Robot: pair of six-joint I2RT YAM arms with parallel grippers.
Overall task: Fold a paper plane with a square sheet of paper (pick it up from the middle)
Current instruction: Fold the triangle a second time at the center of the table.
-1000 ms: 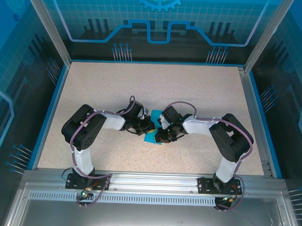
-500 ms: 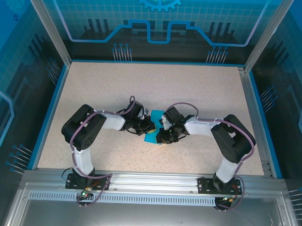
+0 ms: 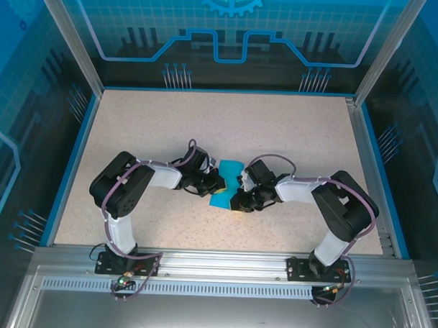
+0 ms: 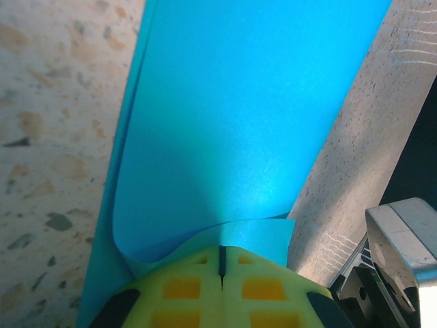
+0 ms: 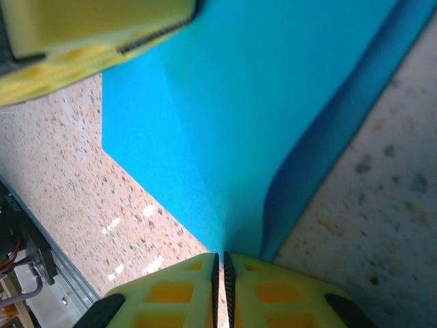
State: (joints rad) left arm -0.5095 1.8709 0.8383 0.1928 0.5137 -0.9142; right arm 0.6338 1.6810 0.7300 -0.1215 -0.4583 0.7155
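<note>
The left gripper [image 4: 222,258] was clamped shut on one edge of the square sheet of paper [image 4: 246,116], and the right gripper [image 5: 220,263] was slightly open at its other, doubled-over edge. The sheet lay mid-table [image 3: 134,118] between the arms, curled into a rough fold. No pointed dart had appeared, so most folds seemed left to do

Overhead from behind, looking down; wrist views close, sharing sheet [image 4: 232,123]

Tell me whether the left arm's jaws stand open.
No, the left gripper has its jaws shut on a curled edge of the blue paper.
</note>
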